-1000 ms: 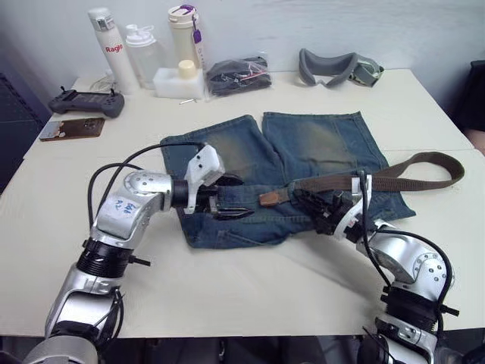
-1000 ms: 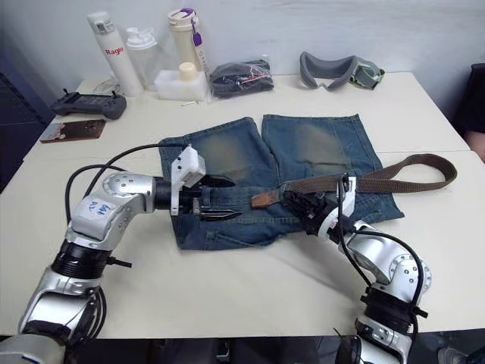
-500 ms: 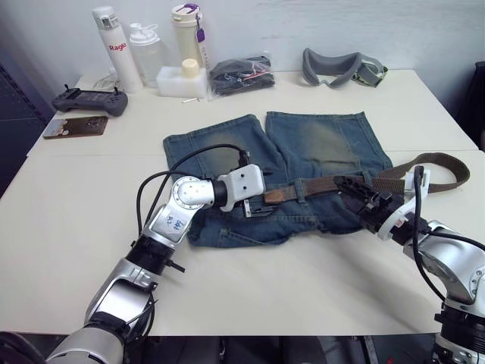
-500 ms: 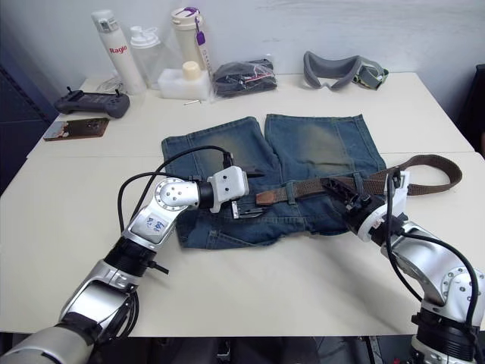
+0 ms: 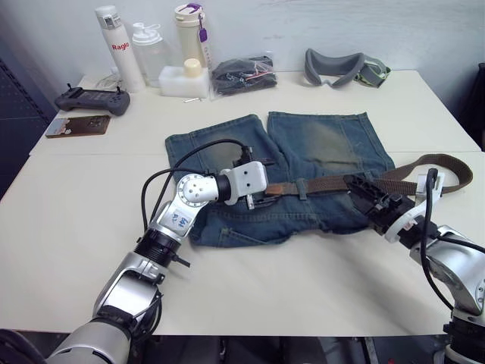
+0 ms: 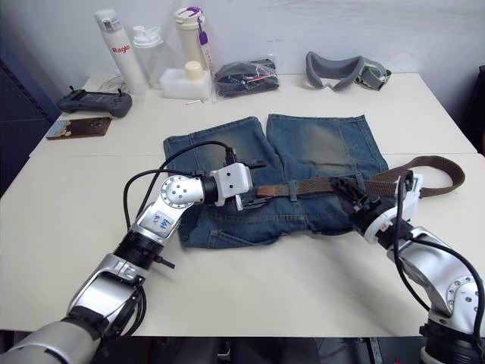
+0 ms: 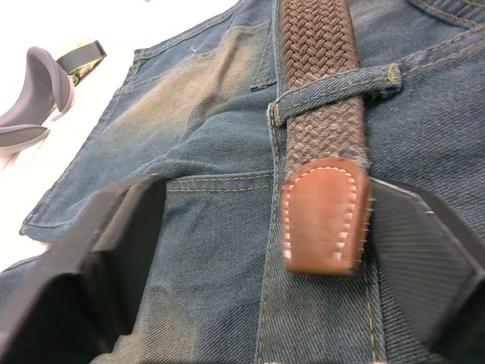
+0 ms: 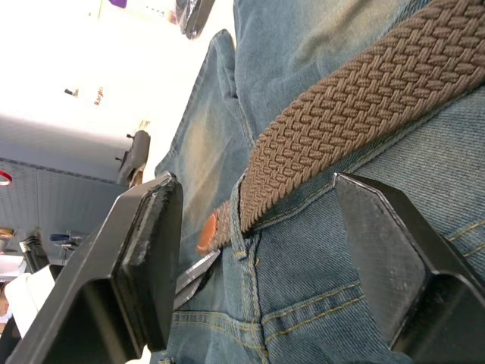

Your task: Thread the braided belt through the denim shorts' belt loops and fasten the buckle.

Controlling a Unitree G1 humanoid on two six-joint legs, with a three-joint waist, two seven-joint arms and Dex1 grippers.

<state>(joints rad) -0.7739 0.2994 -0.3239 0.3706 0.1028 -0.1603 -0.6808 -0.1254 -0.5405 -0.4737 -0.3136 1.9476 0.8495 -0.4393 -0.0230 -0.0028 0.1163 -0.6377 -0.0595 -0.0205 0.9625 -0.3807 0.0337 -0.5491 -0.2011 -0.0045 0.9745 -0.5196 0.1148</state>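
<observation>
The denim shorts lie flat mid-table, waistband toward me. The braided belt runs along the waistband and curls back in a loop at the right. Its leather tip pokes out of one of the belt loops. My left gripper is open, one finger on each side of that tip, not closed on it. Further right, my right gripper is open astride the belt, its fingers apart from the strap. I cannot make out the buckle.
Along the back edge stand three bottles, a white tub, a black bundle and grey goggles. A controller and a phone lie at the far left. Bare table spreads in front of the shorts.
My left gripper moved right along the waistband to the leather tip. My right gripper slid right along the belt, away from the tip. The head view shifted slightly.
</observation>
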